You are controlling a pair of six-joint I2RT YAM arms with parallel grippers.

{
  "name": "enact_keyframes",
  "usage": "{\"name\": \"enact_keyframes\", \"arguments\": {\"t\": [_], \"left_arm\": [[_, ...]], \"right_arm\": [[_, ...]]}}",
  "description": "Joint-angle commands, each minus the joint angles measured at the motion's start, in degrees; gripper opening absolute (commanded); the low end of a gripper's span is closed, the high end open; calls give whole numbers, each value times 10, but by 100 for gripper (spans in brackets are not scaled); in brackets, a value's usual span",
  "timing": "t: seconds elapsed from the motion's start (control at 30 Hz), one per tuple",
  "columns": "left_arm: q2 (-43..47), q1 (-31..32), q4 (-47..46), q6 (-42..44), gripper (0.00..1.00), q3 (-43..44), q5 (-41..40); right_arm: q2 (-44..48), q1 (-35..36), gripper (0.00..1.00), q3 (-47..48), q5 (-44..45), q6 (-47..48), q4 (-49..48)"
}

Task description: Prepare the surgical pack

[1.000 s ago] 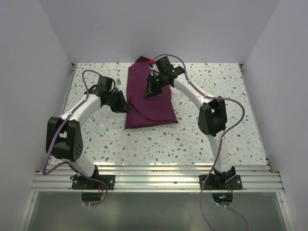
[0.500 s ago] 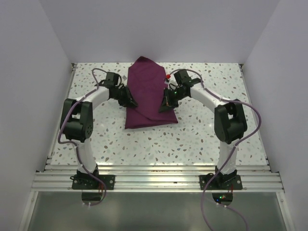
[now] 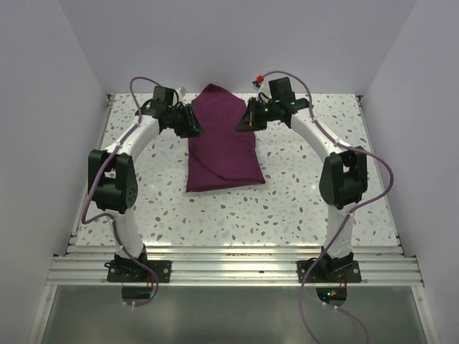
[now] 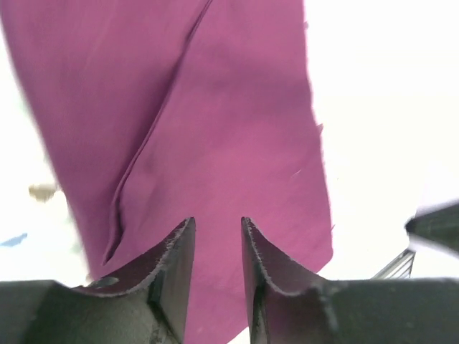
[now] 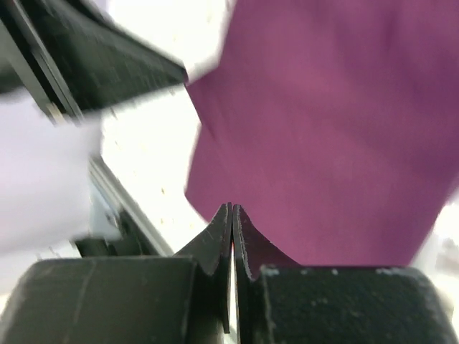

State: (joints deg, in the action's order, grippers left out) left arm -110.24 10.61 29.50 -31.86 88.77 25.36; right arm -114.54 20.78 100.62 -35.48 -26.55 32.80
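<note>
Speckled table [image 3: 308, 208], white walls [image 3: 237, 43]: maroon cloth [image 3: 222, 147] lies folded in a bundle — wrapping seemingly near done — left gripper [image 4: 217, 228] narrowly parted, right gripper [image 5: 231, 209] pinched together, both empty.

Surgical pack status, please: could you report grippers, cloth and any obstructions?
Left gripper slightly open, empty. Right gripper shut, empty. Folded maroon cloth flat on table, ungripped. No obstruction seen.

Speckled white table [image 3: 301, 193], folded maroon cloth [image 3: 222, 147] lying on it
</note>
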Motion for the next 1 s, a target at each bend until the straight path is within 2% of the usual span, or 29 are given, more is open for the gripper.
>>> {"name": "enact_keyframes", "arguments": {"t": [0.0,0.1,0.2,0.47,0.7,0.97], "left_arm": [[-21,-6,-30,10,34,65,20],[-74,-8,-65,-2,24,91,61],[-129,-8,-95,-12,19,115,85],[-195,-11,-83,9,15,149,93],[-220,-20,-75,25,15,122,91],[-201,-20,-86,40,14,43,89]], "right_arm": [[-78,-18,0,83,-11,-46,-82],[-149,-24,0,156,-20,-41,-77],[-196,-34,0,204,-27,-36,-70],[-249,-50,0,195,-50,-47,-80],[-283,-54,0,195,-54,-40,-58],[-285,-53,0,133,-57,-42,-64]]}}
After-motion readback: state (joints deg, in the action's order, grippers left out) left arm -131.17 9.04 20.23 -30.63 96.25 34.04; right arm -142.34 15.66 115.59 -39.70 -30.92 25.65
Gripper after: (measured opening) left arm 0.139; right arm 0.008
